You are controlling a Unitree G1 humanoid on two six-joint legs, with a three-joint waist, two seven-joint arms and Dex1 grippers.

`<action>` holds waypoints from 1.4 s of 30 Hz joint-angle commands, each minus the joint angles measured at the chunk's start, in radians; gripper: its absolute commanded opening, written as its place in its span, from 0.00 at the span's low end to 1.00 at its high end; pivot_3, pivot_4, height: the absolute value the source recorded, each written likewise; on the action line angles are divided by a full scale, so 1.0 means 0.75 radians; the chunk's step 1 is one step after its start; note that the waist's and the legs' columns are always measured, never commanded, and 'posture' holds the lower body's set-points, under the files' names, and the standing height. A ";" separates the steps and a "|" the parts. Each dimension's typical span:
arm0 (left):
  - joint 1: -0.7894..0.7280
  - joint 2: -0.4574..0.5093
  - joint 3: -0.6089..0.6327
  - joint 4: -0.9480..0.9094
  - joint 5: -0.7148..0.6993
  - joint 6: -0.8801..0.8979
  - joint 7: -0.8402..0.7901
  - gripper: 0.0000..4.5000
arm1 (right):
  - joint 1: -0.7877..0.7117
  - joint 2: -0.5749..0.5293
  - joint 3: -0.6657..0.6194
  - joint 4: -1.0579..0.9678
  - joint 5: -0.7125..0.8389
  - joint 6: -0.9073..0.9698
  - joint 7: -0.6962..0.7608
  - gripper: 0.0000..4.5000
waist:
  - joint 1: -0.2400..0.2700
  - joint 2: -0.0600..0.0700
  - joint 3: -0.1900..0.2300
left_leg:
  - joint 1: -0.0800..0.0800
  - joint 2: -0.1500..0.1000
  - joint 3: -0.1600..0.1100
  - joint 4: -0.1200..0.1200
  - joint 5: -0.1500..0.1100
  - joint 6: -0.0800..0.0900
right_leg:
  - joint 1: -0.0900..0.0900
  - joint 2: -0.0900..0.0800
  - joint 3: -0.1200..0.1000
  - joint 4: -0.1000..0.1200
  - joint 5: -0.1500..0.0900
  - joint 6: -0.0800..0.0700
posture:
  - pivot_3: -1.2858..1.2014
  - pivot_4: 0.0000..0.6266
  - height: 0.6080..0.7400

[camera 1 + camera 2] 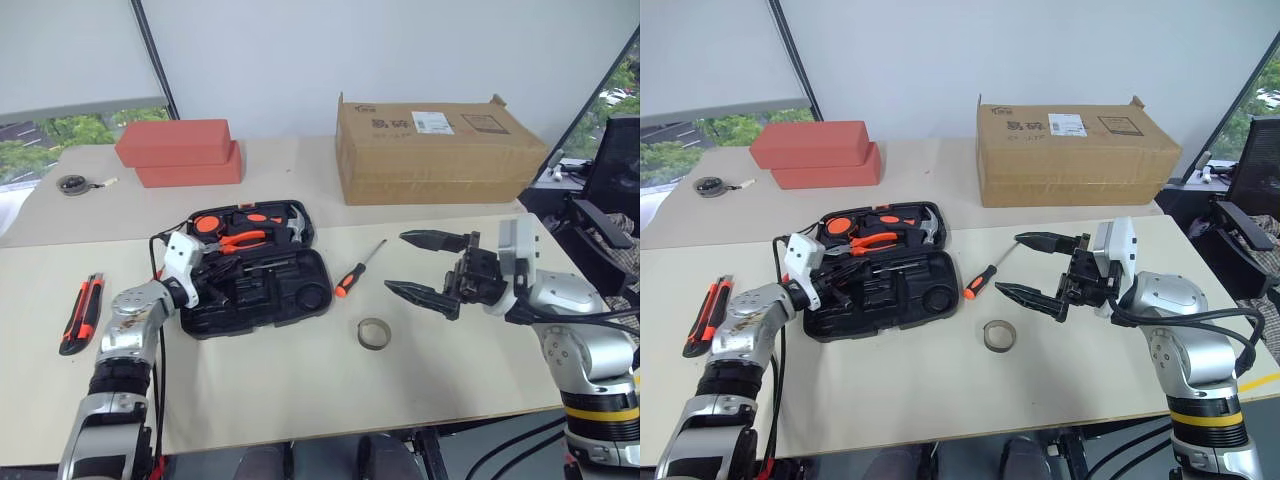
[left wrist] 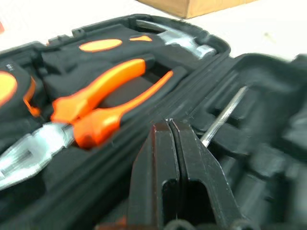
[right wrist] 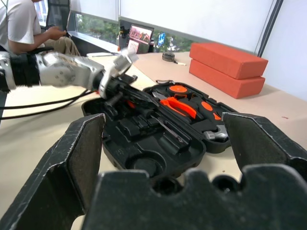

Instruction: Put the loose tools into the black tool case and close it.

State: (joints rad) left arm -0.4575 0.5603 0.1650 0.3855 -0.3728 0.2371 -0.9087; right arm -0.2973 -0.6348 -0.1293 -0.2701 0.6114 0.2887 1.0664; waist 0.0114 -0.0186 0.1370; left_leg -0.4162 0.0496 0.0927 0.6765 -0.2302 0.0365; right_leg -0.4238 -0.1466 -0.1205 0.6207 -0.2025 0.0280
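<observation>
The black tool case point(image 1: 300, 290) lies open at the table's middle left. Its far half holds orange-handled pliers point(image 2: 105, 98) and a hammer point(image 2: 184, 42). A steel-shaft screwdriver point(image 2: 223, 117) lies in the near half. My left gripper point(image 1: 207, 271) hovers over the case's left part, shut with nothing between its fingers point(image 2: 192, 158). An orange-and-black screwdriver point(image 1: 355, 270) lies on the table just right of the case. An orange-black utility knife point(image 1: 80, 312) lies far left. My right gripper point(image 1: 432, 266) hangs open right of the screwdriver, pointing towards the case.
A small tape roll point(image 1: 373, 333) sits in front of the loose screwdriver. A cardboard box point(image 1: 435, 150) and two stacked red bricks point(image 1: 180, 152) stand at the back, with a tape measure point(image 1: 72, 184) far left. A seated person point(image 3: 19, 24) shows beyond the table.
</observation>
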 commanded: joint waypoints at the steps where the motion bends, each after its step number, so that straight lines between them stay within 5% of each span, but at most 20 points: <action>1: -0.011 0.113 0.126 -0.204 -0.149 0.124 -0.059 0.02 | -0.013 0.007 0.004 -0.028 -0.008 -0.027 -0.012 1.00 | 0.000 -0.003 0.003 | -0.001 0.000 -0.001 0.000 0.000 0.000 | 0.000 0.000 0.000 -0.001 0.000 0.000 | 0.52 0.24 0.80; 13: 0.041 0.422 0.290 -0.187 -0.167 0.132 -0.153 0.02 | -0.011 0.051 0.118 0.047 -0.179 -0.110 -0.051 1.00 | 0.001 -0.001 0.007 | -0.001 0.001 0.001 -0.003 -0.002 0.000 | 0.001 0.000 0.000 -0.011 -0.004 0.006 | 0.52 0.24 0.80; 31: -0.024 0.392 0.163 0.144 0.043 -0.102 -0.117 0.02 | 0.085 0.064 0.118 0.104 -0.267 -0.220 -0.077 1.00 | 0.001 -0.002 0.008 | -0.001 0.000 0.002 -0.002 -0.002 0.000 | 0.002 0.001 0.000 -0.010 -0.004 0.006 | 0.52 0.24 0.80; 37: 0.007 0.411 0.207 0.070 -0.090 -0.053 -0.310 0.02 | 0.131 0.046 0.135 0.062 -0.319 -0.178 -0.148 1.00 | 0.001 -0.002 0.008 | -0.001 0.000 0.003 -0.002 -0.002 0.000 | 0.002 0.000 0.000 -0.010 -0.003 0.006 | 0.52 0.24 0.80; 42: 0.163 0.552 0.228 -0.171 -0.280 0.231 -0.586 0.07 | 0.126 0.081 0.232 0.015 -0.455 -0.092 -0.307 1.00 | -0.014 -0.002 0.009 | -0.001 0.002 0.004 -0.002 -0.003 -0.002 | 0.000 0.001 0.000 -0.009 -0.004 0.006 | 0.52 0.24 0.80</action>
State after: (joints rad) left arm -0.3504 0.9319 0.2988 0.3328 -0.5291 0.3584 -1.2885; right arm -0.1885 -0.5802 0.0343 -0.2100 0.2915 0.2055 0.8732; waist 0.0006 -0.0199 0.1436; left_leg -0.4169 0.0508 0.0954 0.6749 -0.2321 0.0352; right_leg -0.4241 -0.1459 -0.1204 0.6144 -0.2055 0.0327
